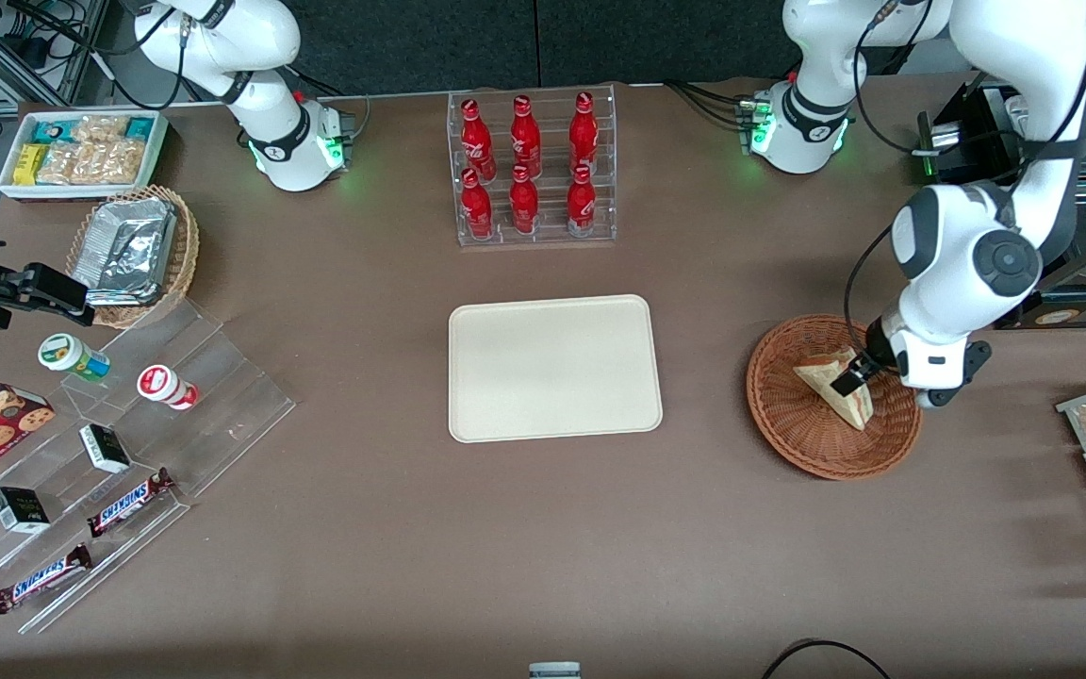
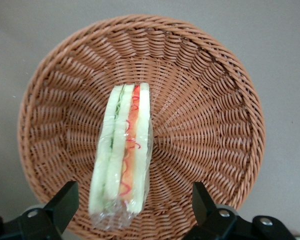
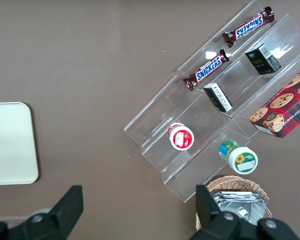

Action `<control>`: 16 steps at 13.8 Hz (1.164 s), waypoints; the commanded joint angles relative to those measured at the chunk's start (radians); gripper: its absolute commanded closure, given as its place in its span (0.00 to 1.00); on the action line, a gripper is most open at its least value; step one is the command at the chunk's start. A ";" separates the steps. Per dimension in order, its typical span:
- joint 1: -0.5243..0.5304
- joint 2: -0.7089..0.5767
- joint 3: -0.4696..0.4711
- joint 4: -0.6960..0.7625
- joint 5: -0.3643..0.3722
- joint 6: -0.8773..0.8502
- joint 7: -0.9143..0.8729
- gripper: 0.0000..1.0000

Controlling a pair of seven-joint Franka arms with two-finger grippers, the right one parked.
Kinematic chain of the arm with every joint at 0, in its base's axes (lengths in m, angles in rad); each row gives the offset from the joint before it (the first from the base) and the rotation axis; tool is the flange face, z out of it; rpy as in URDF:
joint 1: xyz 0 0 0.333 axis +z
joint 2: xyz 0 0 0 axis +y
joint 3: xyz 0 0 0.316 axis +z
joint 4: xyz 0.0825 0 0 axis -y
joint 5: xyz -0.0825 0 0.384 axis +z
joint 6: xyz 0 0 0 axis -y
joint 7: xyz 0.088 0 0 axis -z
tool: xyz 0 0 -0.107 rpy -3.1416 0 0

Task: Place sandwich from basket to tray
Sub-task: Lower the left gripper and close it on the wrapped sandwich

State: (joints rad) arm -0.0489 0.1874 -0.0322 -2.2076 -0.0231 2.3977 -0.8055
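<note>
Gripper over the basket

The gripper point(image 2: 132, 207) hangs wide open — well above the sandwich point(image 2: 124, 155) lying in the basket point(image 2: 215, 125).

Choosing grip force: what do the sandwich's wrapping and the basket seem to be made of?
The sandwich looks wrapped in thin clear film, glossy and wrinkled. The basket seems woven wicker or rattan, matte reddish-brown with visible strands. The gripper hangs open above them.
</note>
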 commanded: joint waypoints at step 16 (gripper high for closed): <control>-0.075 0.081 -0.009 0.257 0.084 -0.380 -0.032 1.00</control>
State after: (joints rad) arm -0.0729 0.2703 -0.0415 -2.0456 0.0458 2.1241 -0.8133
